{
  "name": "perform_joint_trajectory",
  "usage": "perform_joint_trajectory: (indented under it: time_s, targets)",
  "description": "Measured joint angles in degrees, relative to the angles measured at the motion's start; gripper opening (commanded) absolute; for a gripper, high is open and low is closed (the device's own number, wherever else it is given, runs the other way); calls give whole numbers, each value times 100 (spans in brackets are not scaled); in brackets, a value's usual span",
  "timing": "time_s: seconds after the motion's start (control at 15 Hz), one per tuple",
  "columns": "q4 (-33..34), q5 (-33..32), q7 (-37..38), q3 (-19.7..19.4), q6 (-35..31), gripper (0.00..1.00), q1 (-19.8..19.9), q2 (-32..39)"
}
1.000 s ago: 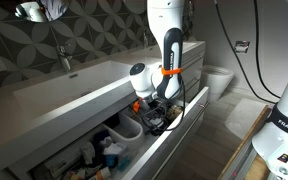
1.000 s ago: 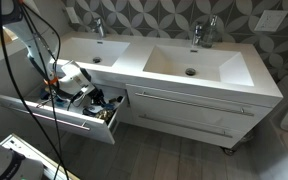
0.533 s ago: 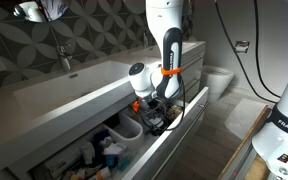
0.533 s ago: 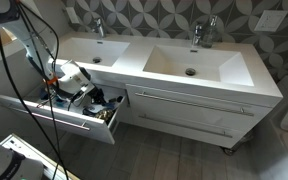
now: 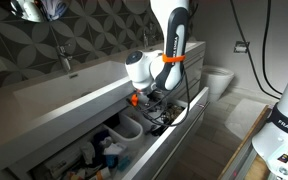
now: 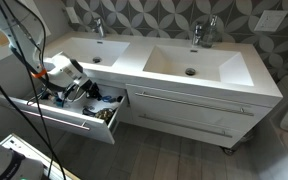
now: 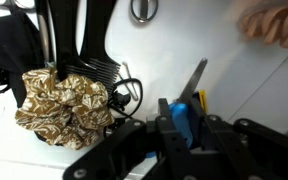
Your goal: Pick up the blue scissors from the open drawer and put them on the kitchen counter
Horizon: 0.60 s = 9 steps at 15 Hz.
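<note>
In the wrist view my gripper (image 7: 185,108) is shut on the blue scissors (image 7: 180,122). Their blue handle sits between the fingers and the grey blade sticks out ahead. In both exterior views the gripper (image 5: 147,101) (image 6: 78,93) hangs just above the open drawer (image 5: 170,134) (image 6: 52,117), below the front edge of the white bathroom counter (image 5: 76,86) (image 6: 134,62). The scissors are too small to make out in the exterior views.
The drawer holds a gold scrunchie (image 7: 64,100), a black comb (image 7: 89,45), black cables (image 7: 126,95), a white bin (image 5: 127,130) and a blue-and-white bundle (image 5: 109,150). Two closed drawers (image 6: 199,105) lie under the other basin. Faucets (image 6: 97,25) stand on the counter. A toilet (image 5: 219,78) is nearby.
The gripper has risen out of the drawer contents towards the counter edge, and the wrist has tilted. The drawer has not moved.
</note>
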<state>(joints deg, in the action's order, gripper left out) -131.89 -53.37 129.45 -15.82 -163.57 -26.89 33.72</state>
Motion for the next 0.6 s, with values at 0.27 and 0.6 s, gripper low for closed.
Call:
perform_joint_trajectory:
  time_s: [0.27, 0.6]
  targets:
    - [-476, 156, -853, 273, 216, 10, 181, -771]
    - [-1050, 1193, -2835, 1072, 242, 10, 901, -1643]
